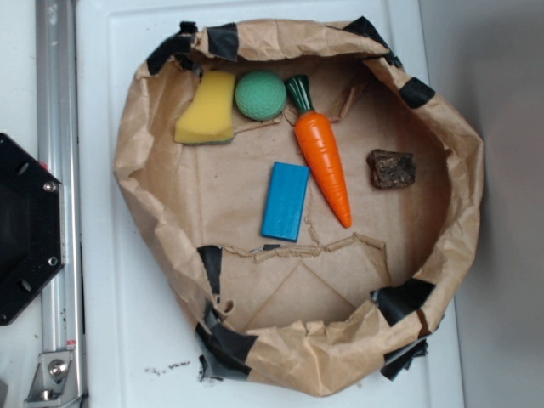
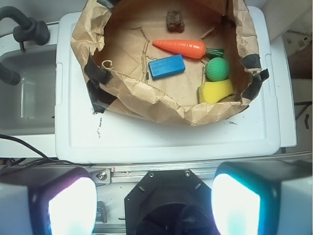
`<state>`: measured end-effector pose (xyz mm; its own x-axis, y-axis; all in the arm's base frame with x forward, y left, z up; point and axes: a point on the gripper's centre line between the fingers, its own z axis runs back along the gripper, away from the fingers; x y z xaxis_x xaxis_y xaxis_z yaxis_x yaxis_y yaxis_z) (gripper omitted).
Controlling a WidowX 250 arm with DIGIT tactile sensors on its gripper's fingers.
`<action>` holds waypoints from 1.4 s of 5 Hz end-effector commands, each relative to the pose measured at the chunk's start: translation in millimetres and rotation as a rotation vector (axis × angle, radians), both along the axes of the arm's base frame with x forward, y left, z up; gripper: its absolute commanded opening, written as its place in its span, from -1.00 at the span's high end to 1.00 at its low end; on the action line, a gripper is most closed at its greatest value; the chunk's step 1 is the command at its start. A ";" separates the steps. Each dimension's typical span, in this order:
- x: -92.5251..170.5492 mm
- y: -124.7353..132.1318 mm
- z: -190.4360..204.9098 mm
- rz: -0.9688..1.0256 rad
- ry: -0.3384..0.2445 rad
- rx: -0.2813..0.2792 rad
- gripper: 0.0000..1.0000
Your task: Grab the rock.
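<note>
The rock (image 1: 392, 168) is lying on the brown paper floor of a crumpled paper bag (image 1: 136, 153) whose sides are rolled down into a low wall patched with black tape. It is sitting alone toward one side of the bag, near the wall, with bare paper all around it. In the wrist view the rock (image 2: 175, 21) is showing at the far end of the bag, beyond the tip half of the carrot.

The carrot (image 1: 325, 158) is lying slantwise near the middle, its green top close beside the green ball (image 1: 261, 94). The ball is resting just beside the yellow sponge (image 1: 208, 109), which is leaning near the bag wall. A blue block (image 1: 286, 201) is lying flat next to the carrot, apart from the rock.

The bag is sitting on a white table (image 1: 110, 323), with a metal rail running along one edge.

The pincer (image 2: 154, 203) is hanging well back from the bag, over the rail side of the table. Its two fingers (image 2: 71, 203) are filling the lower corners of the wrist view, standing wide apart with nothing between them.
</note>
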<state>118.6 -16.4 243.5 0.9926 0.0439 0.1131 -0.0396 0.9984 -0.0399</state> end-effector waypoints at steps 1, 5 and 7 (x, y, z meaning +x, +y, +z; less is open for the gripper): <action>0.0 0.0 0.0 0.000 0.000 0.000 -1.00; 169.3 45.5 -130.2 0.184 -0.169 0.017 -1.00; 213.5 45.6 -184.9 0.142 -0.126 0.065 -1.00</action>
